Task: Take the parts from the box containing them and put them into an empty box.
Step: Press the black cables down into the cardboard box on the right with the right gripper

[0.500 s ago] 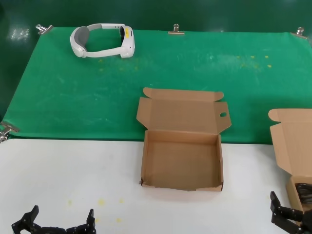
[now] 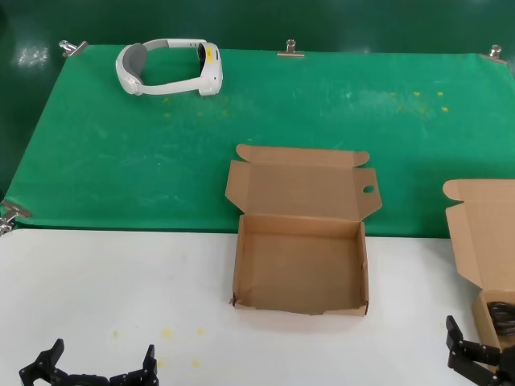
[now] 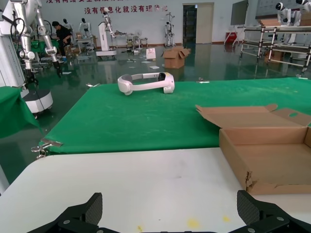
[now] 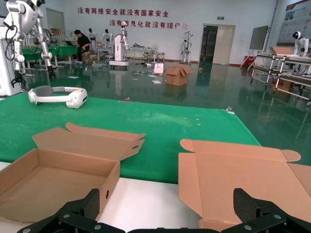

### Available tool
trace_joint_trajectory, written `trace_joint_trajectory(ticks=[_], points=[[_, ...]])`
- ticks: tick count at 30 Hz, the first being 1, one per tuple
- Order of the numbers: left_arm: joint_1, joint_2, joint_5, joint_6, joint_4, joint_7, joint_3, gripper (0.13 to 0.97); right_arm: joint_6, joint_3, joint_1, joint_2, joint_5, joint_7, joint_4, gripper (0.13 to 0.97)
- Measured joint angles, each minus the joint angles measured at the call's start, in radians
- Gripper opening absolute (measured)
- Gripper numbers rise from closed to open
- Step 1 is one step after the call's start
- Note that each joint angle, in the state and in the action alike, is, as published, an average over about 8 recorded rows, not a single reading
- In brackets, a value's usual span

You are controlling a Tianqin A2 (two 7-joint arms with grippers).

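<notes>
The empty box (image 2: 299, 265) lies open at the middle of the table, its lid back and a small round hole in one side flap. It also shows in both wrist views, empty box (image 3: 272, 160) and empty box (image 4: 53, 179). The box containing the parts (image 2: 481, 241) stands at the right edge, lid up, with black cords (image 2: 503, 315) just visible inside. My right gripper (image 2: 487, 354) is open, low by that box's near left corner. The right gripper (image 4: 168, 206) faces the gap between the two boxes, with the parts box (image 4: 233, 184) ahead. My left gripper (image 2: 102, 355) is open at the near left, holding nothing.
A white headset (image 2: 169, 67) lies on the green mat (image 2: 121, 161) at the far left. Metal clips (image 2: 291, 51) pin the mat's edges. The near half of the table is white (image 2: 121, 273), with a few yellow spots.
</notes>
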Motion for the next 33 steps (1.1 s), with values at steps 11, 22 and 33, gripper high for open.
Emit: trace_joint_trajectory(ticks=[11,22,33], points=[[0.000,0.000,0.000,0.000,0.000,0.000,0.000,0.966,0.039,-0.028,0.001,0.038,0.012,-0.005,0.000,0.966],[0.000,0.000,0.000,0.000,0.000,0.000,0.000,0.966,0.214,-0.169,0.003,0.259,0.209,-0.148,0.007,0.966],[0.000,0.000,0.000,0.000,0.000,0.000,0.000,0.966,0.383,-0.394,0.078,0.615,0.573,-0.411,-0.002,0.966]])
